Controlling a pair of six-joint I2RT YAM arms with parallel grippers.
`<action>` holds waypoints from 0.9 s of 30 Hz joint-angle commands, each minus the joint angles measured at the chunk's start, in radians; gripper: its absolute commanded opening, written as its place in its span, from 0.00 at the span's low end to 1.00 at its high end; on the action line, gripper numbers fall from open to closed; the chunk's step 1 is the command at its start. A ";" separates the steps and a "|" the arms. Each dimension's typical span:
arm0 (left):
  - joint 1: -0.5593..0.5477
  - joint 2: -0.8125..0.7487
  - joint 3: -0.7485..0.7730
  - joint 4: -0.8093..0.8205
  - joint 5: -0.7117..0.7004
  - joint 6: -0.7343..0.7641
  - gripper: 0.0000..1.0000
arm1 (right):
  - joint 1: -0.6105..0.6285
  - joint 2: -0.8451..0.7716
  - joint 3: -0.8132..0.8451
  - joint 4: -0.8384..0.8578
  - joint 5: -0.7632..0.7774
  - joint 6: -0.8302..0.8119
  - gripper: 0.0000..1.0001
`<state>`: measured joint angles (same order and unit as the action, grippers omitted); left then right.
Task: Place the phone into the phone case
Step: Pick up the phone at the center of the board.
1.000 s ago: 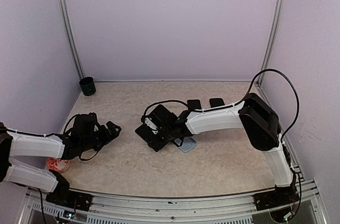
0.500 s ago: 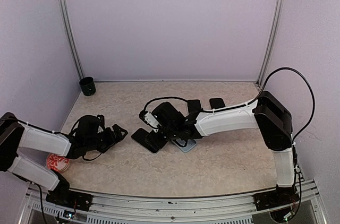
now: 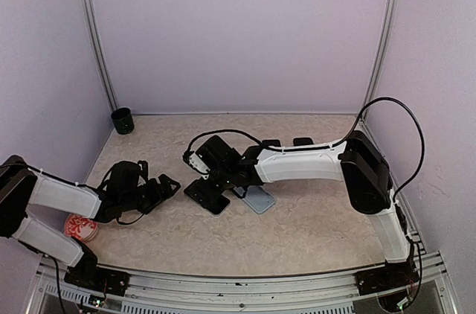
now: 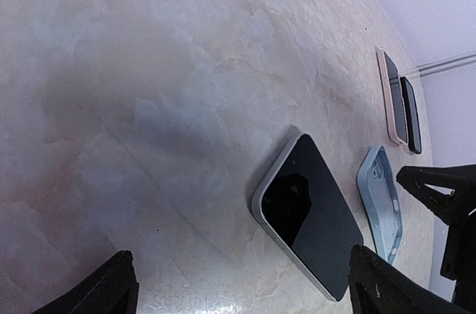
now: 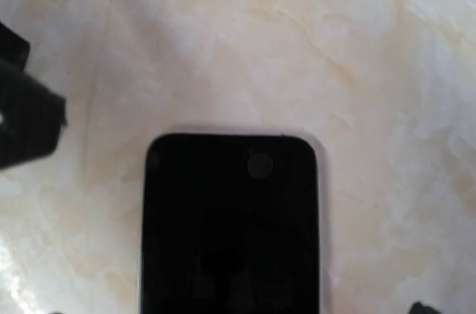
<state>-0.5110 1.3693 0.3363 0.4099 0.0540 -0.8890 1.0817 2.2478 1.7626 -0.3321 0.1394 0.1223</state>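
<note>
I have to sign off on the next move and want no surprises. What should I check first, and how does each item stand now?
1. Phone lies flat on the table, screen up, touched by neither gripper: ok.
2. Phone case lies beside the phone, open side up, nothing in it: ok.
3. Right gripper is above the phone with its fingers apart: ok.
4. Right gripper is centred over the phone: cannot tell, as the right wrist view shows only one end of the phone.
5. Left gripper is open and apart from the phone: ok.
6. Phone is seated in the case: not ok, not yet done.
</note>
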 commanded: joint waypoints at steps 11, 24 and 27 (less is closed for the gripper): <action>0.011 -0.015 -0.019 -0.002 -0.021 0.004 0.96 | 0.012 0.140 0.207 -0.316 -0.071 0.038 0.99; 0.011 -0.012 -0.026 0.001 -0.022 0.004 0.96 | 0.012 0.181 0.233 -0.354 -0.051 0.024 0.96; 0.011 -0.012 -0.029 0.005 -0.022 0.003 0.96 | 0.011 0.186 0.232 -0.360 -0.048 0.020 0.96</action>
<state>-0.5091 1.3655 0.3237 0.4114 0.0444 -0.8894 1.0836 2.4046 1.9732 -0.6529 0.0830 0.1493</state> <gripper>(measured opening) 0.960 0.961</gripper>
